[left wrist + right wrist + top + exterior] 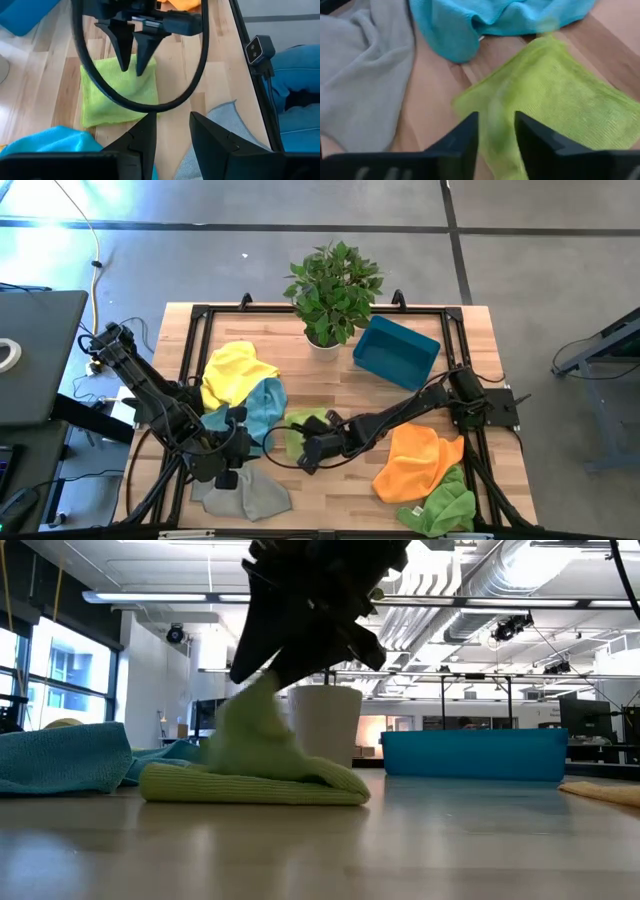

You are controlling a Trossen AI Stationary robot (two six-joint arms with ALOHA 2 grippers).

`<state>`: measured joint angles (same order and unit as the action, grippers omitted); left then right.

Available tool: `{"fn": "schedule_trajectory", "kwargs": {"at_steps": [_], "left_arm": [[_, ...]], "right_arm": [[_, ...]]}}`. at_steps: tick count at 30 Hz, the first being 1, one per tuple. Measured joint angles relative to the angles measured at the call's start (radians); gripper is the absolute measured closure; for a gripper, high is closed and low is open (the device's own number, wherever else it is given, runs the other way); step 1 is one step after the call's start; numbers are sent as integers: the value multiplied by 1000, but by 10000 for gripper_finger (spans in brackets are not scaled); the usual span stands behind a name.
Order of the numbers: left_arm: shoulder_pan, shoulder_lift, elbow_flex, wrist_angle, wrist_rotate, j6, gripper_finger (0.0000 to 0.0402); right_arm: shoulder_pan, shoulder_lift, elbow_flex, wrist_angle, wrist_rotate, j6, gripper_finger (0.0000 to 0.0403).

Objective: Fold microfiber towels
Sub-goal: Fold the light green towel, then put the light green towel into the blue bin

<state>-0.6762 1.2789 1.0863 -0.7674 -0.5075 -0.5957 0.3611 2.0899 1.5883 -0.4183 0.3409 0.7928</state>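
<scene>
A lime green towel point(298, 427) lies folded on the table's middle, beside the light blue towel point(258, 405). My right gripper point(308, 455) stands over its near part and is letting go of a bit of it point(496, 117). My left gripper point(228, 472) is open and empty, well above the table between the light blue towel and the grey towel point(250, 495); it shows in its wrist view point(172, 120). A yellow towel point(235, 370) lies at the far left. An orange towel point(415, 462) and a second green one point(442, 505) lie at the near right. My right gripper is letting go of a bit of the green towel's upper layer point(495, 105) between its two fingers, from above, pointing down. That bit is drawn up into a peak point(255, 705) below the fingers. The rest of the towel point(260, 785) lies flat on the table.
A teal bin point(396, 352) and a potted plant point(330, 285) stand at the table's far side. A black frame point(190, 340) runs around the work area. Bare wood shows in front of the green towel point(330, 490).
</scene>
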Motion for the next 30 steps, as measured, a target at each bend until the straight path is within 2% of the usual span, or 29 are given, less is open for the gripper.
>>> {"fn": "schedule_trajectory", "kwargs": {"at_steps": [3,7,12,18,21,26,30], "left_arm": [[0,0,0,0,-1,-3,294],[0,0,0,0,-2,-14,294],[0,0,0,0,-2,-31,294],[0,0,0,1,-22,-60,294],[0,0,0,1,-34,-73,294],[0,0,0,2,-35,-79,294],[0,0,0,5,-51,-86,294]], "right_arm": [[0,-3,0,3,-35,-35,241],[0,-3,0,-8,-64,-108,223],[-4,-3,0,-87,-48,-185,227],[-21,-2,-1,-200,7,-196,242],[-27,-2,-51,-150,-1,-211,246],[-35,-1,-161,-10,-76,-234,247],[-44,-1,-200,8,-90,-281,247]]}}
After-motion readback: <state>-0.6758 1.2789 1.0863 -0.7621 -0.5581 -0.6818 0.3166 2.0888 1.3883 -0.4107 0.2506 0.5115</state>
